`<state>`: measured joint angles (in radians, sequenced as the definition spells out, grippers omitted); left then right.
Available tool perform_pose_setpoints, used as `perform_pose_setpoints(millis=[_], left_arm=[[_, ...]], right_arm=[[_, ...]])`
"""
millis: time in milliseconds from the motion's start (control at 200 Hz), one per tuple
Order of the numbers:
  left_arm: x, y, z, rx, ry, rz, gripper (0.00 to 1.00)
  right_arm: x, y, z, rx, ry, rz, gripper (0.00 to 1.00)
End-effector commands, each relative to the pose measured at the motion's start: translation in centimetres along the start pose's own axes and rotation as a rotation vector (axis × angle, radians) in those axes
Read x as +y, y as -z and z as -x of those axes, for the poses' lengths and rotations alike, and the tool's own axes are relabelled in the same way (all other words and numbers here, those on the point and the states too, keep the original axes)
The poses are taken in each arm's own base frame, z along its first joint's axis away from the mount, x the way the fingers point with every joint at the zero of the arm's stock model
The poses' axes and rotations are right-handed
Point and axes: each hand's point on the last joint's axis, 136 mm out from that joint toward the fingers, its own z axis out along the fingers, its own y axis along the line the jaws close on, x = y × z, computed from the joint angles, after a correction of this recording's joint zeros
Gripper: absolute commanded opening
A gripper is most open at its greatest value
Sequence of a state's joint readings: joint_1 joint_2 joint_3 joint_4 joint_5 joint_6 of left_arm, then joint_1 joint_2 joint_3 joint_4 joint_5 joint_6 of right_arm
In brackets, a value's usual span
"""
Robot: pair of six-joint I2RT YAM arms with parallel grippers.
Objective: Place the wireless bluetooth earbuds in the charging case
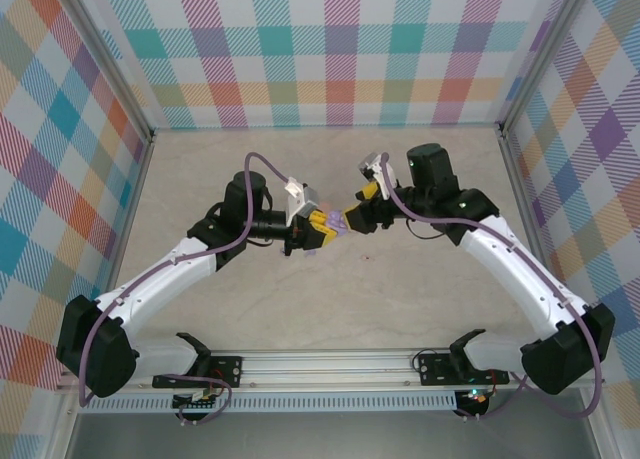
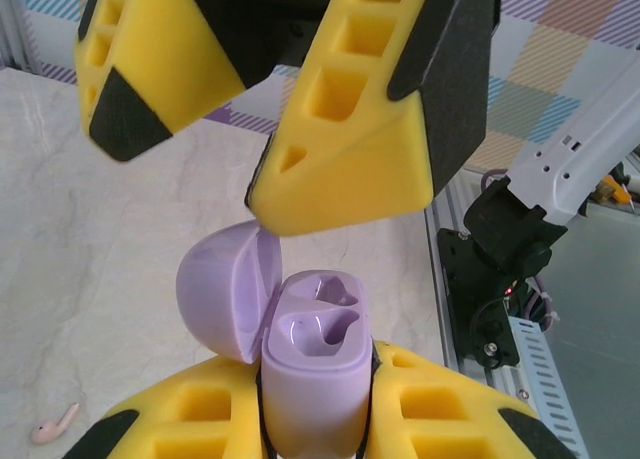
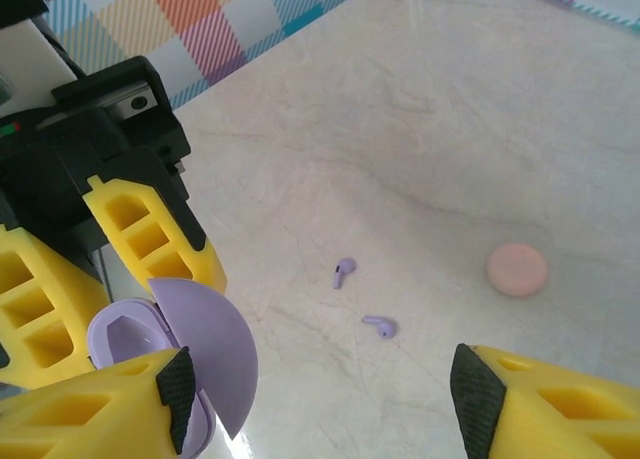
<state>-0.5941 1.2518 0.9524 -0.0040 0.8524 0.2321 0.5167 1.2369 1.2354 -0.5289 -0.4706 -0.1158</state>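
Note:
My left gripper (image 2: 315,421) is shut on a purple charging case (image 2: 315,374), held upright above the table. Its round lid (image 2: 222,294) is swung open to the left and both sockets are empty. My right gripper (image 3: 325,399) is open, its fingers (image 2: 350,149) hanging just over the case, and one fingertip sits at the lid's (image 3: 205,344) edge. Two purple earbuds (image 3: 343,271) (image 3: 382,326) lie on the table below, between the right jaws. A pale pink earbud (image 2: 55,426) lies on the table. In the top view the two grippers (image 1: 325,229) (image 1: 357,217) meet at mid-table.
A round pale pink case (image 3: 517,270) lies shut on the marble table (image 3: 420,129), right of the purple buds. Plaid walls (image 1: 340,49) close in the back and sides. The aluminium rail (image 1: 330,364) with the arm bases runs along the near edge.

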Motion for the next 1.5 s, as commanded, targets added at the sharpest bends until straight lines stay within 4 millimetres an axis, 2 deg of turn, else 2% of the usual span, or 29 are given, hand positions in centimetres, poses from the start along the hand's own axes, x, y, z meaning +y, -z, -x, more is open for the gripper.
perform_pose_setpoints(millis=[0, 110, 210, 300, 410, 700, 900, 1065, 1275, 1495], left_arm=[[-0.3, 0.4, 1.6, -0.061, -0.028, 0.021, 0.1], [0.0, 0.5, 2.0, -0.088, -0.014, 0.032, 0.11], [0.3, 0.9, 2.5, -0.1, 0.008, 0.042, 0.11], [0.5, 1.6, 3.3, -0.122, 0.025, 0.048, 0.11], [1.0, 2.9, 4.6, -0.16, 0.052, 0.076, 0.1], [0.7, 6.7, 7.3, -0.252, 0.043, 0.203, 0.11], [-0.5, 8.5, 7.9, -0.274, 0.061, 0.201, 0.11], [-0.9, 8.7, 7.8, -0.261, 0.069, 0.145, 0.11], [0.6, 8.2, 6.8, -0.225, 0.085, 0.145, 0.1], [1.0, 8.5, 6.1, -0.221, 0.061, 0.174, 0.1]], right_arm=[[-0.5, 2.0, 1.4, -0.079, -0.021, -0.085, 0.72], [-2.5, 3.2, 0.8, -0.08, -0.078, -0.21, 0.73], [-4.6, 3.7, -0.9, -0.042, -0.164, -0.281, 0.73], [-6.0, 3.0, -3.0, 0.025, -0.237, -0.304, 0.72], [-6.7, 1.4, -5.3, 0.106, -0.308, -0.291, 0.72], [-6.9, -3.6, -8.7, 0.219, -0.454, -0.154, 0.7], [-6.7, -7.9, -10.6, 0.298, -0.501, -0.102, 0.69], [-6.1, -11.3, -11.8, 0.361, -0.526, -0.058, 0.68], [-5.2, -15.0, -13.1, 0.432, -0.522, -0.055, 0.66], [-4.3, -18.2, -14.0, 0.489, -0.52, -0.072, 0.6]])
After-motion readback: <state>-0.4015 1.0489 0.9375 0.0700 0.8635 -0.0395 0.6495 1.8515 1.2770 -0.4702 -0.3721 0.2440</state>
